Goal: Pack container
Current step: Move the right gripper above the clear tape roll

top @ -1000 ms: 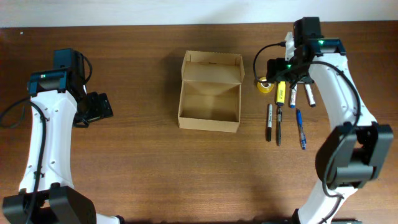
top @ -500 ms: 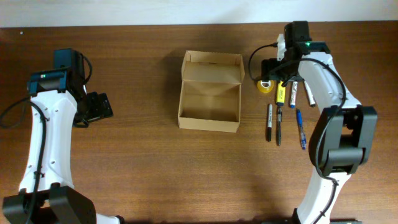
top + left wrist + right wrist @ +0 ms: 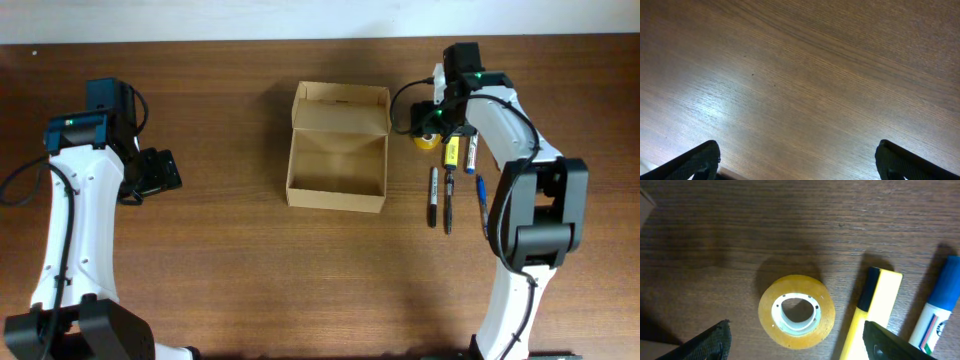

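The container, a tan cardboard box, stands open in the middle of the table with its flap lid up at the far side; it looks empty. A yellow tape roll lies flat to its right and shows in the right wrist view. My right gripper hovers open just above the roll, fingers wide on either side. A yellow highlighter and a blue-capped marker lie beside the roll. My left gripper is open and empty over bare wood at the far left.
Two black pens and a blue pen lie in a row to the right of the box, below the highlighter. The table's far edge runs along the top of the overhead view.
My right gripper has moved down and slightly left, to just above the tape roll. The left arm has not moved.
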Controlling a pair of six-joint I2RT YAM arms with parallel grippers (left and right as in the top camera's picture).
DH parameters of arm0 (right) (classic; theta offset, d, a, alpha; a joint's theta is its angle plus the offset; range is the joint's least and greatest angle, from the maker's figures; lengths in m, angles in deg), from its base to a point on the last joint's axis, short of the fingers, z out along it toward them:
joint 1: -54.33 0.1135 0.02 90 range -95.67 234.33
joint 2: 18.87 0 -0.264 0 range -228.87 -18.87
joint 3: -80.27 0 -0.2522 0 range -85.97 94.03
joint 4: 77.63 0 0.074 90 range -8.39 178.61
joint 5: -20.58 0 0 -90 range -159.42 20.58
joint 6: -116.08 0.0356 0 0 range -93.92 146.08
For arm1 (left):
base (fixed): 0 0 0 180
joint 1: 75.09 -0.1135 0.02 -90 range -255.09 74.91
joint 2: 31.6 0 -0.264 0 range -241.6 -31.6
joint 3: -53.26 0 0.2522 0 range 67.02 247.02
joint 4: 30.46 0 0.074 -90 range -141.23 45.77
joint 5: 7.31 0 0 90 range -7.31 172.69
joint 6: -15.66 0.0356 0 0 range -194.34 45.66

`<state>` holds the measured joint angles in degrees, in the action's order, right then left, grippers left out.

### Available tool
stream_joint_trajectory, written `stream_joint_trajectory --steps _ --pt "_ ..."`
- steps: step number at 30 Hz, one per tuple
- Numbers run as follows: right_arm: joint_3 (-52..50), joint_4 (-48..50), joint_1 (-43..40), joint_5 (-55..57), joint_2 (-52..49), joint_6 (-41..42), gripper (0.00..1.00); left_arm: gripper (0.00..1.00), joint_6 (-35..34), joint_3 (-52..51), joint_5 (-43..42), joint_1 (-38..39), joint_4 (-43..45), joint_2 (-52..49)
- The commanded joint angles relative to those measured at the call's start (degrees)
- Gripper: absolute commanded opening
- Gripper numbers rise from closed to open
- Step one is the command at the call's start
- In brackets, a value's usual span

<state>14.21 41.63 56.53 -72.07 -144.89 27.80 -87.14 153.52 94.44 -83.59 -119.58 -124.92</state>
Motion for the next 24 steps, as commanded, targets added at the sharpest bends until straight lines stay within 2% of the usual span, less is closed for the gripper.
stream_joint_trajectory --steps 1,15,24 --pt "1.2 0.7 0.3 -0.5 -1.0 0.7 0.84 1.0 0.9 -0.1 -0.4 -0.3 0.1 1.5" --pt "1.2 0.8 0.4 -1.5 -1.0 0.6 0.81 1.0 0.9 -0.1 -0.4 -0.3 0.1 1.5" --pt "1.2 0.2 -2.5 -2.6 -1.0 0.7 0.79 1.0 0.9 -0.1 -0.4 -0.3 0.1 1.5"
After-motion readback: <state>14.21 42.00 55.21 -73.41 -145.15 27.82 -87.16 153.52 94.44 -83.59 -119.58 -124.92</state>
